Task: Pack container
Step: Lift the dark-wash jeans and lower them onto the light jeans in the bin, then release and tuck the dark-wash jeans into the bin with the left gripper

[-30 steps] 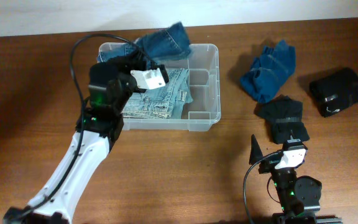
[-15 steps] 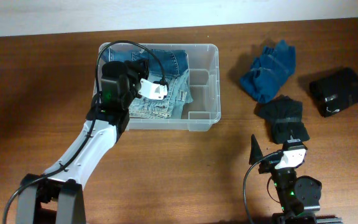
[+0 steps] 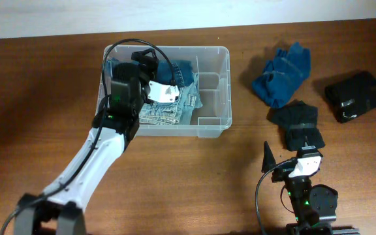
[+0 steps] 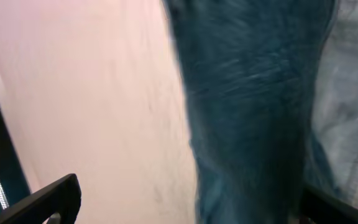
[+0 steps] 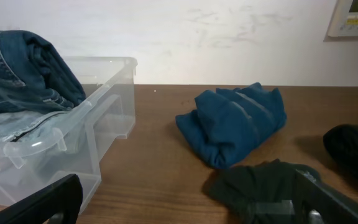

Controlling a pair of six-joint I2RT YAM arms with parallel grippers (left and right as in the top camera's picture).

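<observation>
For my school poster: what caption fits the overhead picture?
Left gripper over jeans in the container; blue garment outside.

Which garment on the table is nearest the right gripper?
The black garment just ahead of the right gripper; the blue garment and the far-right black garment lie farther.

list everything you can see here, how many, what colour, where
clear plastic rectangular container: 1, see-through, upper middle of table
dark blue folded jeans: 1, dark blue, in container, far side
light blue folded jeans: 1, pale blue, in container, near side
blue folded garment: 1, mid blue, on table right of container
black folded garments: 2, black, on table, one by the right arm, one far right
brown wooden table: 1, brown, under everything
left arm's fingers: 2, black, open, over the jeans in the container
right arm's fingers: 2, black, open, empty, near table edge
</observation>
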